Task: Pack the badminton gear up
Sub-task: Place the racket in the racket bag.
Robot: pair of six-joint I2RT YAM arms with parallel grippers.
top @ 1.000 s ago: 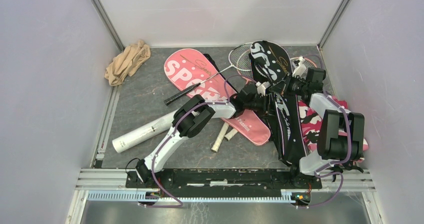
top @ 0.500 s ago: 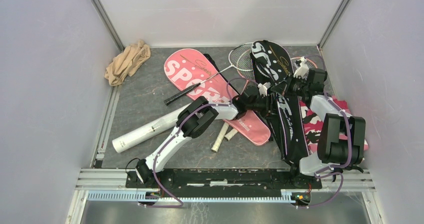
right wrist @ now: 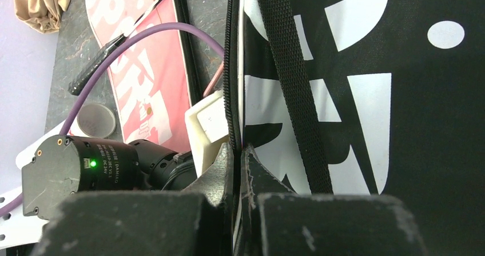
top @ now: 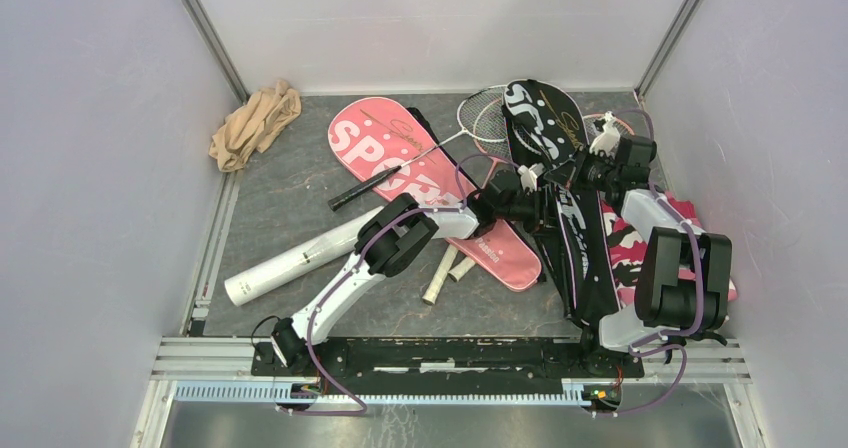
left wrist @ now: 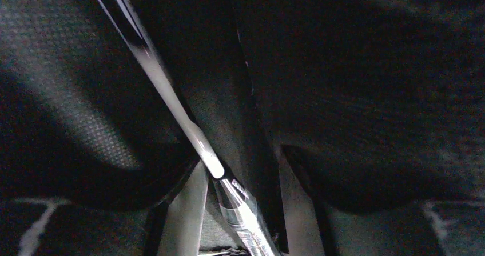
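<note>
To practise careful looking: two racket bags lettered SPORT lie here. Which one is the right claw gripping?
The black bag, lettered in white; the right claw pinches its zipper edge. The pink bag lies flat beside it, ungripped.

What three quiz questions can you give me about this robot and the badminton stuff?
1. True or false: the right fingers are pinching the edge of the black bag.
2. Where is the beige cloth? A: in the far-left corner. B: in the right fingers. C: on top of the black bag.
3. Which bag does the black-handled racket lie across?

Key: 1 true. 2 A. 3 the pink bag.
</note>
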